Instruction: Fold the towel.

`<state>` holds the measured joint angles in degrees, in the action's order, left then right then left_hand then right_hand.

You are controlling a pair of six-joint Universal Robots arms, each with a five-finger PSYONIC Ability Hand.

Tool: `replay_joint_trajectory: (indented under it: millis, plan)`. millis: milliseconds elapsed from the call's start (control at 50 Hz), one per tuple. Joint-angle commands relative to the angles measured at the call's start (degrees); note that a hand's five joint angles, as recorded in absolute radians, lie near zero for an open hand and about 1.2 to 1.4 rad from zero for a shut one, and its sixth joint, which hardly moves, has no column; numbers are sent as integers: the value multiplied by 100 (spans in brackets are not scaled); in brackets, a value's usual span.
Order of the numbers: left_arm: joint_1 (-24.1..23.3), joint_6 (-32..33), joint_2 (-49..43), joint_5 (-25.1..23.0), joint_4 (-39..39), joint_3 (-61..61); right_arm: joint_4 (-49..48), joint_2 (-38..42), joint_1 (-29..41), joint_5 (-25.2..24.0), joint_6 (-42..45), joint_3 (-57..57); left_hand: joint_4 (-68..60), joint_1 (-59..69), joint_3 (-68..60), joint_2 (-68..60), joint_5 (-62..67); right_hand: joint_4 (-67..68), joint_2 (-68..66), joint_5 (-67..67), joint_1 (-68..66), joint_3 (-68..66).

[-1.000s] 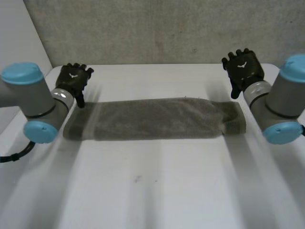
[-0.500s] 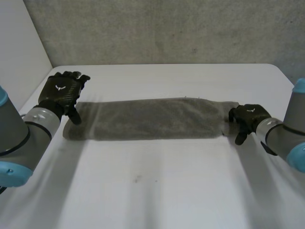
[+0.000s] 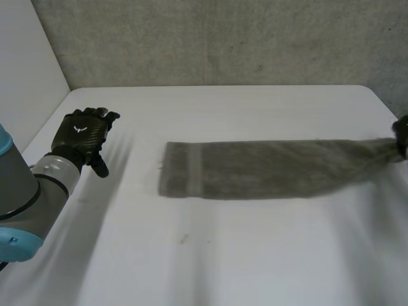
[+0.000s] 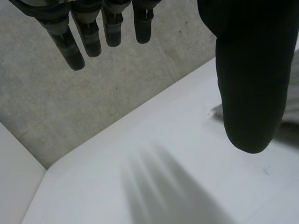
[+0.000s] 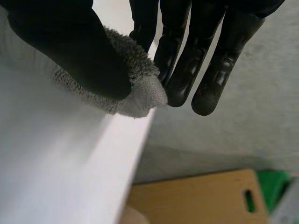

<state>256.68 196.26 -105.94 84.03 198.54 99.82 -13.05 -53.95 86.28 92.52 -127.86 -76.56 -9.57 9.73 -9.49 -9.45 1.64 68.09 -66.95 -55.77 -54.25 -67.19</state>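
Once my right robot hand (image 5: 63,46) pinched one end of the towel (image 3: 255,169), it hauled the strip to the right edge of the counter (image 3: 223,255) — away from the open left robot hand (image 3: 83,134) — so I judged folding not yet begun.

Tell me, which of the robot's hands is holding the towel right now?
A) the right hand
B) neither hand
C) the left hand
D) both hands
A: the right hand pinches one end of the towel between thumb and fingers, while the left hand hangs open, apart from the towel.
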Motion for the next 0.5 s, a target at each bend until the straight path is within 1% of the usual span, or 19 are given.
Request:
replay_joint_trajectory:
  millis: [20, 60, 80, 120, 140, 180, 200, 240, 260, 300, 320, 360, 380, 400, 420, 440, 500]
  plan:
    - [-48, 0, 3, 8, 1, 20, -136, -670, 284, -402, -362, 45, -43, 27, -51, -55, -164, 1191, -1305, -1423, -2575, -1281]
    - [-48, 0, 3, 8, 1, 37, -162, -827, 922, -743, -677, 175, -43, 27, -51, -55, -164, 1191, -1305, -1423, -2575, -1281]
    - [-48, 0, 21, 0, 1, 54, -162, -828, 925, -744, -679, 176, -43, 27, -51, -55, -164, 1191, -1305, -1423, -2575, -1281]
    - [-48, 0, 30, -1, 1, 72, -250, -837, 1573, -1103, -810, 351, -43, 27, -51, -55, -164, 1191, -1305, -1423, -2575, -1281]
    - [-48, 0, 38, -1, 1, 72, -250, -837, 1576, -1105, -810, 352, -43, 27, -51, -55, -164, 1191, -1305, -1423, -2575, -1281]
    - [-39, 0, 47, -1, 1, 72, -364, -811, 2240, -1455, -793, 431, -43, 27, -51, -55, -164, 1191, -1305, -1423, -2575, -1281]
    - [-31, 0, 73, 8, 1, 81, -364, -810, 2244, -1456, -793, 431, -43, 27, -51, -55, -164, 1191, -1305, -1423, -2575, -1281]
    - [-4, 0, 91, 8, 1, 90, -557, -627, 2970, -1902, -767, 431, -43, 27, -51, -55, -164, 1191, -1305, -1423, -2575, -1281]
    - [-4, 0, 100, 8, 1, 90, -558, -626, 2973, -1905, -767, 431, -43, 27, -51, -55, -164, 1191, -1305, -1423, -2575, -1281]
    - [4, 0, 100, 8, 1, 90, -768, -206, 3577, -2360, -714, 440, -43, 27, -51, -55, -164, 1191, -1305, -1423, -2575, -1281]
    - [5, 0, 100, 8, 1, 90, -769, -204, 3580, -2362, -714, 440, -43, 27, -51, -55, -164, 1191, -1305, -1423, -2575, -1281]
    - [13, 0, 91, 0, 1, 90, -856, 198, 3991, -2694, -609, 440, -43, 27, -51, -55, -164, 1191, -1305, -1423, -2575, -1281]
    - [13, 0, 91, 8, 1, 90, -857, 200, 3993, -2696, -608, 440, -43, 27, -51, -55, -164, 1191, -1305, -1423, -2575, -1281]
    - [13, 0, 91, 8, 1, 90, -857, 392, 4149, -2800, -504, 440, -43, 27, -51, -55, -164, 1191, -1305, -1423, -2575, -1281]
    - [5, 0, 91, 8, 1, 99, -848, 629, 4281, -2827, -364, 449, -43, 27, -51, -55, -164, 1191, -1305, -1423, -2575, -1281]
    - [-4, 0, 91, 0, 1, 99, -848, 631, 4283, -2828, -362, 449, -43, 27, -51, -55, -164, 1191, -1305, -1423, -2575, -1281]
    - [-30, 0, 82, 0, 1, 99, -787, 1025, 4449, -2810, -21, 510, -43, 27, -51, -55, -164, 1191, -1305, -1423, -2575, -1281]
